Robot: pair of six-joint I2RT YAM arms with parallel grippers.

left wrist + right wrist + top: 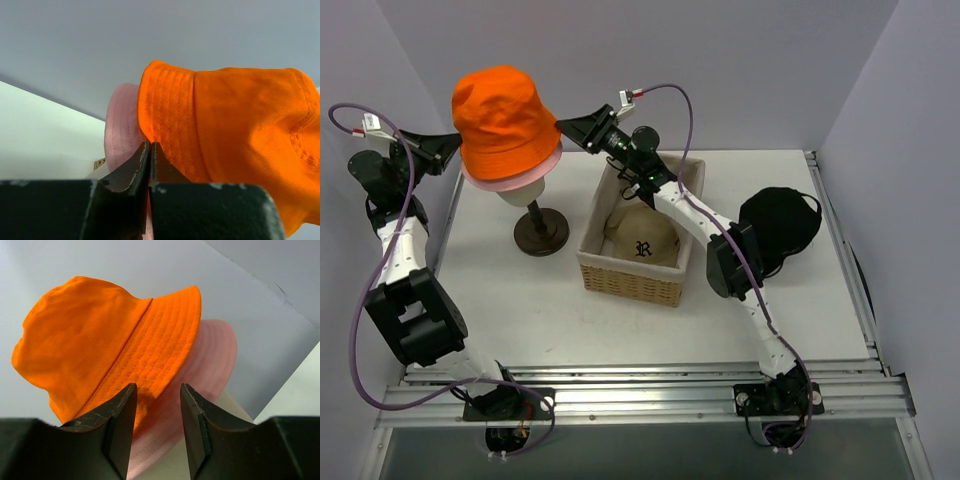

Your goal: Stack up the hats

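Left tool pressed together, right tool apart, orange hat, white table, pale walls.

The orange hat covers all of the pink hat but its brim and most of the head underneath, and the right arm hides part of the tan cap and black cap.

The white table carries 3 things directly. A dark round stand base sits at about 10 o'clock. A woven basket stands near the middle. A black baseball cap lies at 3 o'clock, just beside the basket's right side.
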